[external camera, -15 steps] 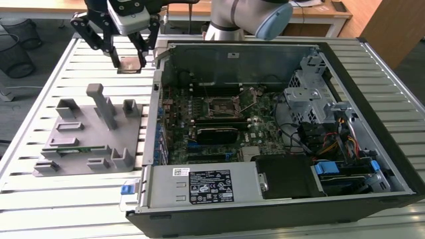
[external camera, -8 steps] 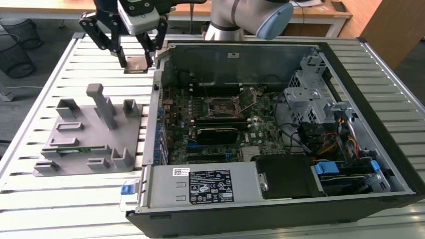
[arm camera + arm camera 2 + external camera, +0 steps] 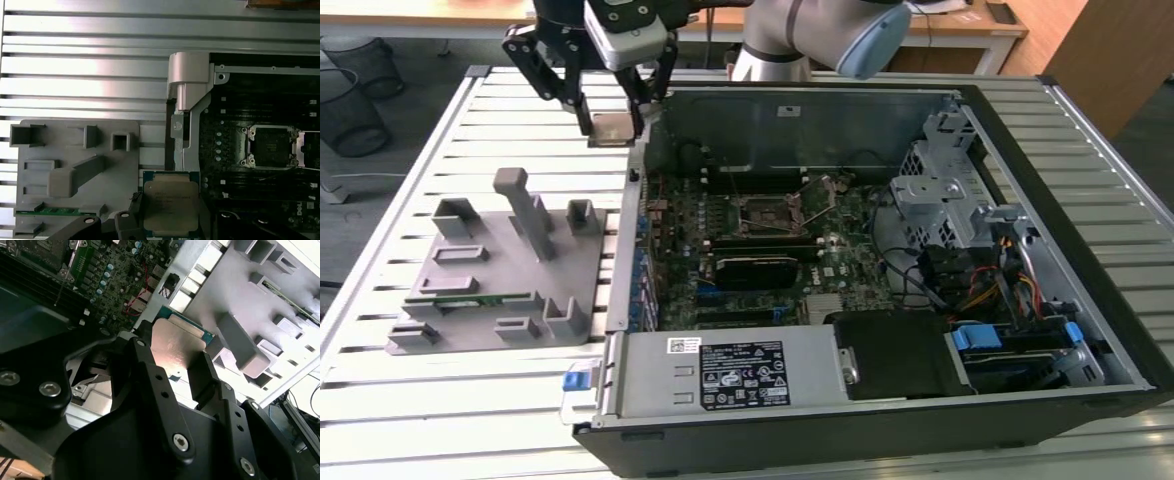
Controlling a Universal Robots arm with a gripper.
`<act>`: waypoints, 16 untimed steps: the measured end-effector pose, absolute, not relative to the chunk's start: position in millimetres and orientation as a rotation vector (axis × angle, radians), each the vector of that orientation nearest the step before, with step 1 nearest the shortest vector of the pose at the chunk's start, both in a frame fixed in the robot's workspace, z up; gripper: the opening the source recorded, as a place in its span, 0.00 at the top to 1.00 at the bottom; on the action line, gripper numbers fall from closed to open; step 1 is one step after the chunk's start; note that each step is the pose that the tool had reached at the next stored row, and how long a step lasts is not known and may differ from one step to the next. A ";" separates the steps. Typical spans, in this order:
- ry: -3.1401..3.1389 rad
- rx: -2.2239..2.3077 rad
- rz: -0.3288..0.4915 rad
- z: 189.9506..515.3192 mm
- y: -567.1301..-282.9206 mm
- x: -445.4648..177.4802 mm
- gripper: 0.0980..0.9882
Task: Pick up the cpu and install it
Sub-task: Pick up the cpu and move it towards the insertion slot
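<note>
Jaws clamp the cpu (image 3: 611, 127), upper left in the exterior view; a tilted grip might misseat it in the socket (image 3: 774, 212).

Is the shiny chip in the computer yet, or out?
Out. The end effector holds the cpu in the air; the socket sits empty.

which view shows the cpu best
The first wrist view: the cpu faces the camera, metal top almost whole. The second wrist view shows its shiny face slanted, partly behind the claw holding it. The exterior view shows it small, between the claw's tips.
</note>
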State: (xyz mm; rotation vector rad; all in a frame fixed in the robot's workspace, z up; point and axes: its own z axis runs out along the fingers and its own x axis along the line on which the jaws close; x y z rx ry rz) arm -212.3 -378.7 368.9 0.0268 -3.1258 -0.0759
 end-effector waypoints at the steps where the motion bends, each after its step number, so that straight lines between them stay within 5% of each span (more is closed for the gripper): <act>1: -3.126 0.027 -0.076 368.9 -378.6 -209.6 0.52; 16: -3.126 0.027 -0.077 368.9 -378.1 -176.0 0.52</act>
